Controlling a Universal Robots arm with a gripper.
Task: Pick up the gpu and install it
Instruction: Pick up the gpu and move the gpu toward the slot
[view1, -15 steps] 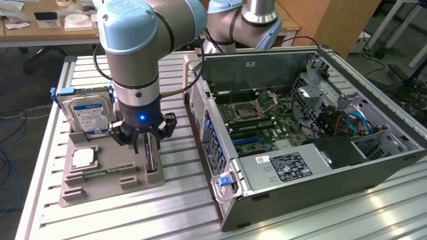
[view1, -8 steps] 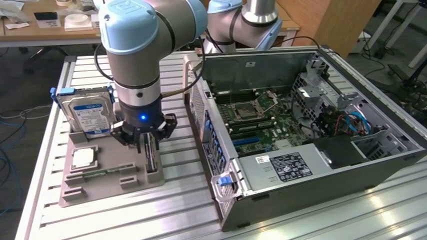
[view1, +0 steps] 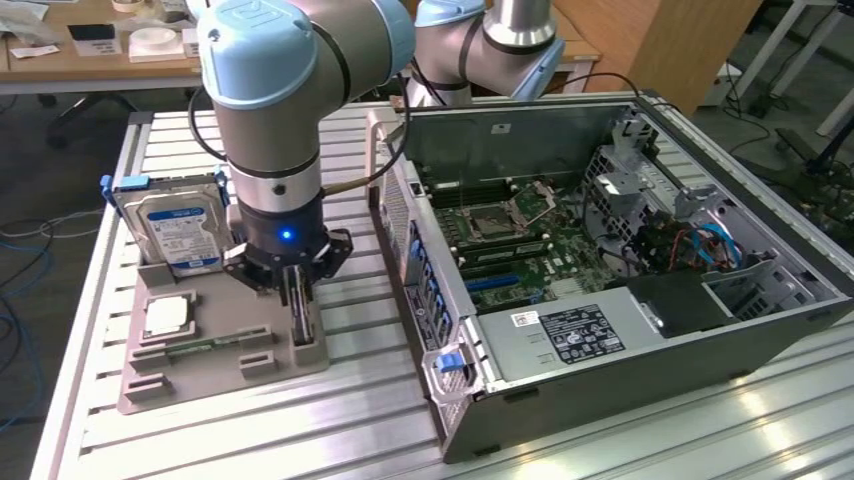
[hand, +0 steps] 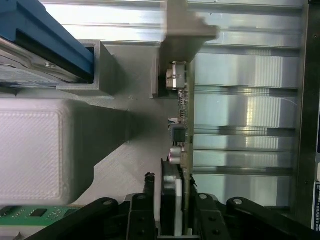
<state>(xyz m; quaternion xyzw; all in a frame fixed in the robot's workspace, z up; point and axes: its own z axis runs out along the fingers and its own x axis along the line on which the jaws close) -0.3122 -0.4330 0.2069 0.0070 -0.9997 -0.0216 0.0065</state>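
GPU in holder, end effector astride it
GPU (view1: 303, 322) (hand: 183, 125) stands edge-on in the grey holder tray (view1: 200, 372) on the slatted surface (view1: 360, 425). End effector (view1: 291, 290) (hand: 170, 179) straddles its edge, parted narrowly, gripping nothing. Open computer case (view1: 601, 250) sits beside it.

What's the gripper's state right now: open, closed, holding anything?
The gripper: open, straddling the gpu, which stands edge-on in the gray holder; not clamped on it.
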